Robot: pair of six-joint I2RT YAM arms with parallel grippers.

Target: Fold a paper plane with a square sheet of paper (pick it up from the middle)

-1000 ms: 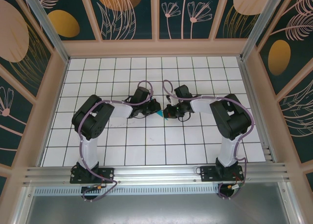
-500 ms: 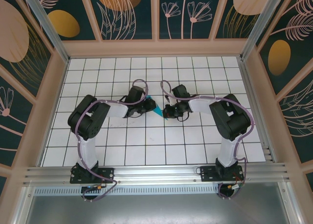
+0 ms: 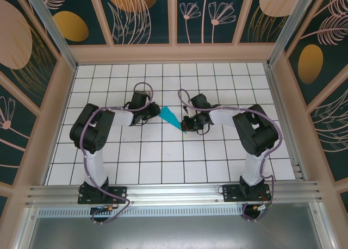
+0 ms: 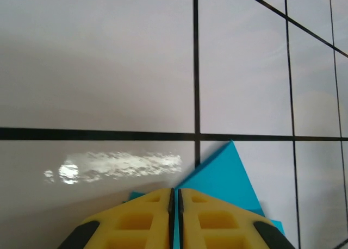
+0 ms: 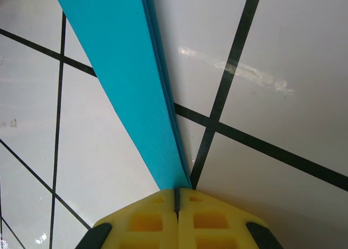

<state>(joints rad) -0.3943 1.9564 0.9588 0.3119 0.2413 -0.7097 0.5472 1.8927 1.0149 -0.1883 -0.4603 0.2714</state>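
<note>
Paper plane (image 3: 169,117) pinched in right jaws only (one end).

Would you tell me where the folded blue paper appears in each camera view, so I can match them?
Top external: folded blue paper in the middle of the table.
Left wrist: bottom right, above the yellow fingers.
Right wrist: strip from top left to bottom centre.
Shared landmark: the table's black grid lines.

Paper plane (image 3: 169,117) was noted bright cyan-blue; table (image 3: 163,162) white, black-gridded; walls (image 3: 147,20) dark teal, orange-pink floral-patterned.
</note>
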